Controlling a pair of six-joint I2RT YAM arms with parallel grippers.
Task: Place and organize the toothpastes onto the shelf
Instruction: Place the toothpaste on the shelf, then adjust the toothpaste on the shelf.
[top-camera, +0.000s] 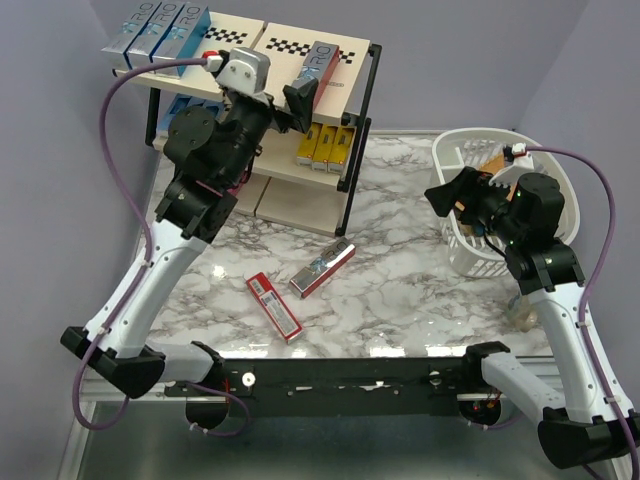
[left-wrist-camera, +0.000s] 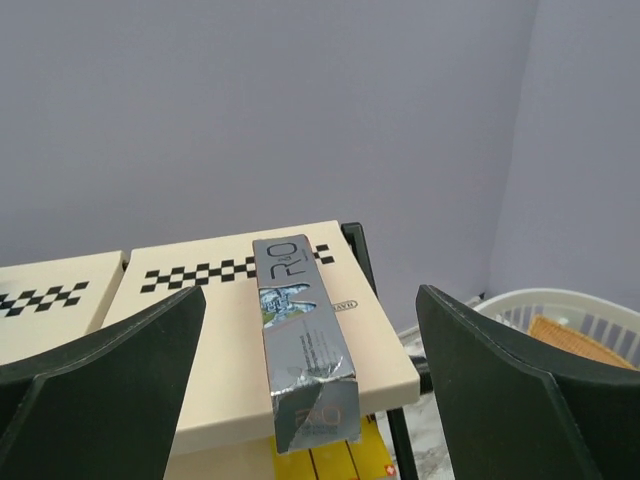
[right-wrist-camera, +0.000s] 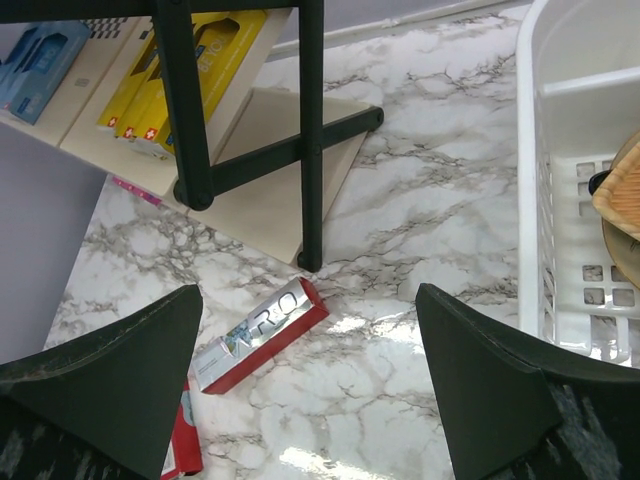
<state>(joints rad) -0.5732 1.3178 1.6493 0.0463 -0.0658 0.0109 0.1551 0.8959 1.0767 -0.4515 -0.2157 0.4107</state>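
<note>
I judged the step in hand to be the set-down of one carton on the shelf (left-wrist-camera: 375, 340). In the left wrist view the left gripper (left-wrist-camera: 308, 292) had its jaws spread as wide as they went and held nothing. The silver box (left-wrist-camera: 298, 340) lay lengthwise between them at frame centre, touching neither finger. It rested flat on the top board, across the checkered strip. Its crumpled near end looked to reach the board's front edge, though I could not tell whether it overhung.

In the overhead view three matching boxes (top-camera: 155, 35) sat side by side at the upper left, on the other top board, and yellow boxes (top-camera: 328, 148) stood on the middle tier. Two cartons lay on the marble at lower centre, close together: a red box (top-camera: 274, 307) and a silver-and-red box (top-camera: 323, 268).

The right gripper (right-wrist-camera: 308, 295) hung wide open and empty above the table, beside the white basket (top-camera: 470, 255) at the right.

Next, I reckoned, the left arm needed to back straight off without brushing the carton. One arm could then go down for a box on the table.
</note>
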